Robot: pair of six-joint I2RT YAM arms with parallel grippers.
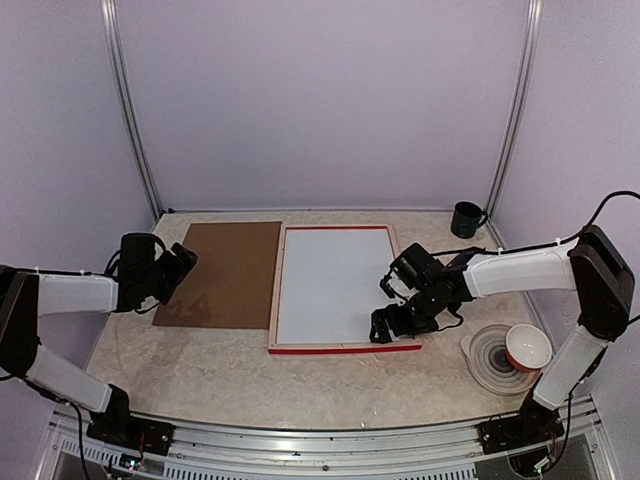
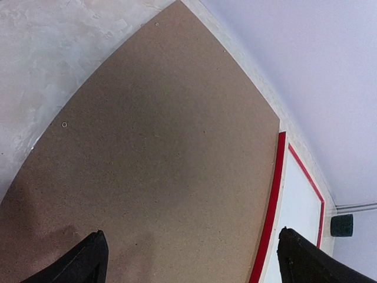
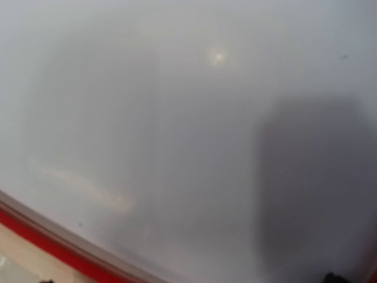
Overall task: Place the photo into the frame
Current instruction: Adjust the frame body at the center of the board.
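Note:
The frame [image 1: 345, 349] lies flat mid-table, pale wood side up, with red showing along its near and far edges. A plain white sheet [image 1: 330, 285] fills its opening. No cat print shows, so I cannot tell whether this sheet is the photo face down. My right gripper [image 1: 392, 325] is low over the sheet's near right corner. In the right wrist view the sheet [image 3: 177, 118] is blurred and very close, with the red frame edge [image 3: 53, 250] at lower left; the jaws look open. My left gripper [image 1: 185, 262] is open and empty over the brown backing board [image 2: 159, 153].
The brown board [image 1: 225, 272] lies left of the frame, touching its side. A dark mug [image 1: 466, 219] stands at the back right. A white and orange bowl [image 1: 527, 346] sits on stacked plates [image 1: 490, 360] at the near right.

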